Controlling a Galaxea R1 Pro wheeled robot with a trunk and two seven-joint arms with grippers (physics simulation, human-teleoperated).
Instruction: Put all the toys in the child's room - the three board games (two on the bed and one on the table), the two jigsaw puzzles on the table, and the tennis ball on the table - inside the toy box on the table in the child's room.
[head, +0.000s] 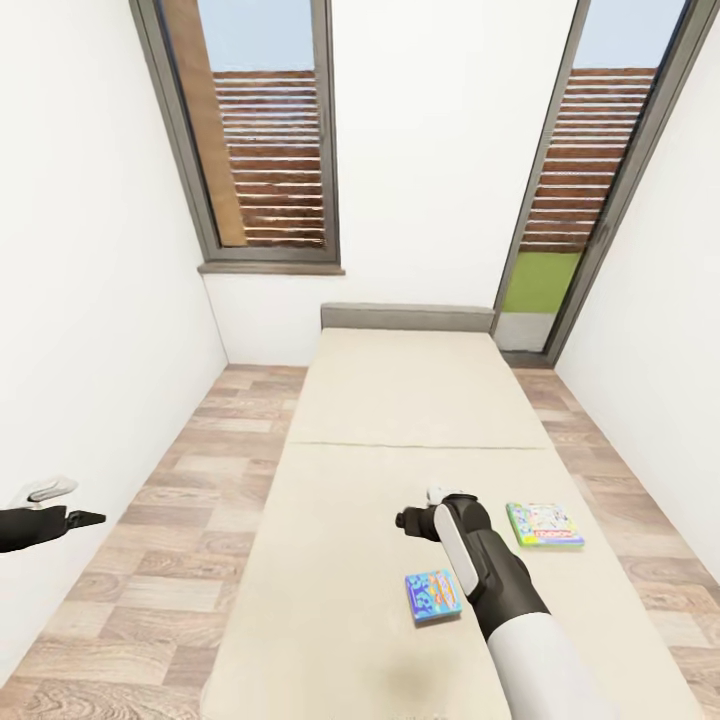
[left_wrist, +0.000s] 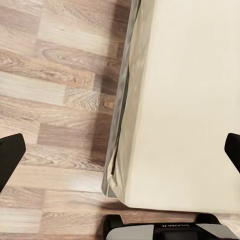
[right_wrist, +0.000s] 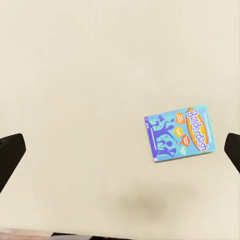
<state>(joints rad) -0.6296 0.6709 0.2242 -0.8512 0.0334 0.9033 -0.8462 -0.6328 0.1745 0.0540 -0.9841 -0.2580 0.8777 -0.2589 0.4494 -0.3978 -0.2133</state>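
Note:
Two board games lie flat on the beige mattress of the bed (head: 400, 400). The mostly blue one (head: 433, 596) (right_wrist: 180, 132) sits near the foot end. To its right and a little further up the bed is the green and white one (head: 544, 524). My right gripper (head: 408, 520) (right_wrist: 120, 152) hovers above the mattress just beyond the blue game, open, its dark fingers (right_wrist: 10, 155) spread wide with nothing between them. My left gripper (head: 88, 518) (left_wrist: 120, 152) is open over the floor, left of the bed's near corner (left_wrist: 117, 185).
Wood-look floor (head: 190, 500) runs along both sides of the bed, between white walls. A grey headboard (head: 405, 316) stands against the far wall between two tall windows (head: 265, 130). My own base (left_wrist: 165, 231) shows at the foot of the bed.

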